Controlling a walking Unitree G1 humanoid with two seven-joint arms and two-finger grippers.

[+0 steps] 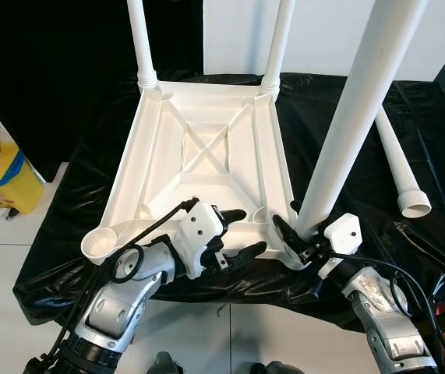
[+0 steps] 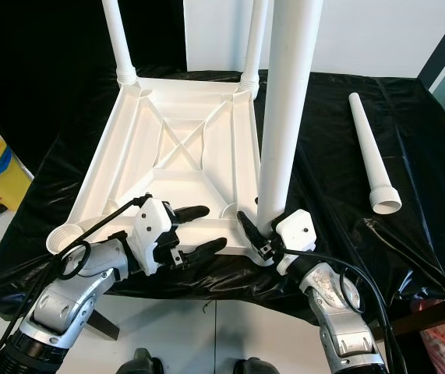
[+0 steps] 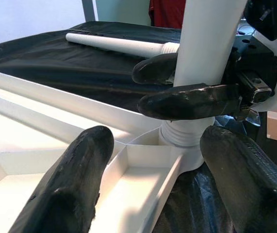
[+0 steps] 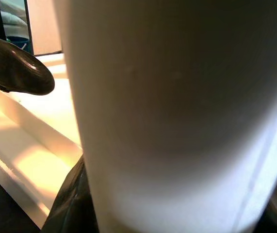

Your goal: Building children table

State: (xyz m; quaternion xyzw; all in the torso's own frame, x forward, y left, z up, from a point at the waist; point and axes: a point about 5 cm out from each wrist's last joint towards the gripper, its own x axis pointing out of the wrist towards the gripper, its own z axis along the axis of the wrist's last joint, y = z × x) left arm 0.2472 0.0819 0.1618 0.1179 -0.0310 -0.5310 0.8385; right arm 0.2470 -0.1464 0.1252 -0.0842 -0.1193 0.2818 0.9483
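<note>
The white plastic table top (image 1: 206, 117) lies upside down on a black sheet. Two white legs (image 1: 140, 39) stand in its far corner sockets. A third leg (image 1: 354, 101) stands upright in the near right corner socket, and my right gripper (image 1: 300, 234) is shut on its base. In the left wrist view the right gripper's black fingers (image 3: 187, 99) clasp this leg (image 3: 206, 48) just above its threaded collar. My left gripper (image 1: 241, 232) is open, straddling the near rim beside that corner. A fourth leg (image 1: 397, 160) lies loose on the sheet to the right. The near left socket (image 1: 101, 243) holds nothing.
A yellow bag (image 1: 0, 175) with a paper cup on top stands on the white tile floor to the left. A black cable (image 1: 429, 253) runs over the sheet near my right arm. The table top's near rim is right below both grippers.
</note>
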